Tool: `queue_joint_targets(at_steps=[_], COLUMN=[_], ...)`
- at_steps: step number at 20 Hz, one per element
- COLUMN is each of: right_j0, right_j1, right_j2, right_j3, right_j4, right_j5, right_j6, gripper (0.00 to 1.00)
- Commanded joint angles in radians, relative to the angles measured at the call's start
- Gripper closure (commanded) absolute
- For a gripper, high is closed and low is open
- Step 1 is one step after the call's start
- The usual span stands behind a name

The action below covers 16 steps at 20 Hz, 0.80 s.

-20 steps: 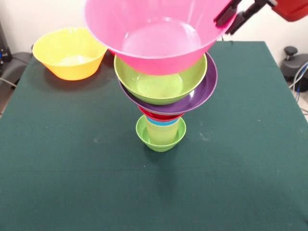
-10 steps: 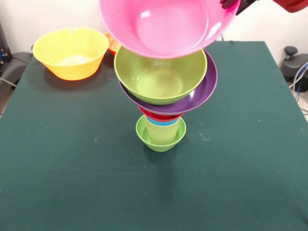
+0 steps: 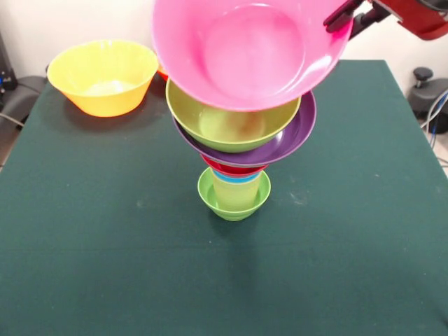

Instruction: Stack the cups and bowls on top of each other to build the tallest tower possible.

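The tower stands mid-table on the small lime-green bowl (image 3: 208, 198). A pale yellow cup (image 3: 234, 192) sits inside it, with a blue rim (image 3: 241, 179) and a red rim (image 3: 234, 169) above. On those rest the wide purple bowl (image 3: 299, 129) and the large green bowl (image 3: 231, 129). The pink bowl (image 3: 252, 56) hangs over the top, tipped steeply so its inside faces the camera and its lower rim overlaps the green bowl. My gripper (image 3: 346, 17) is shut on the pink bowl's upper right rim.
A large yellow bowl (image 3: 101, 75) sits at the far left of the green table (image 3: 105, 245). A sliver of an orange bowl (image 3: 162, 71) shows behind the pink one. Cables and black equipment lie off the table's right edge (image 3: 428, 94).
The pink bowl has shifted right and tipped further toward the camera, then dropped slightly, so that it covers more of the green bowl. The tower has not moved.
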State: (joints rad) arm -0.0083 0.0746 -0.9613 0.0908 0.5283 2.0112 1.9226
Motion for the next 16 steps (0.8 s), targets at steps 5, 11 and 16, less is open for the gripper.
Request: queue_joint_targets(at_steps=[5,11,16], right_j0=[-0.033,-0.027,-0.029], right_j1=[0.023,0.009,0.007], right_j2=[0.008,0.021,0.015], right_j3=[-0.026,-0.013,-0.016], right_j4=[0.012,0.000,0.002], right_j5=[0.010,-0.017,-0.017], right_j6=[-0.252,-0.244,-0.237], gripper=[1.00,1.00,1.00])
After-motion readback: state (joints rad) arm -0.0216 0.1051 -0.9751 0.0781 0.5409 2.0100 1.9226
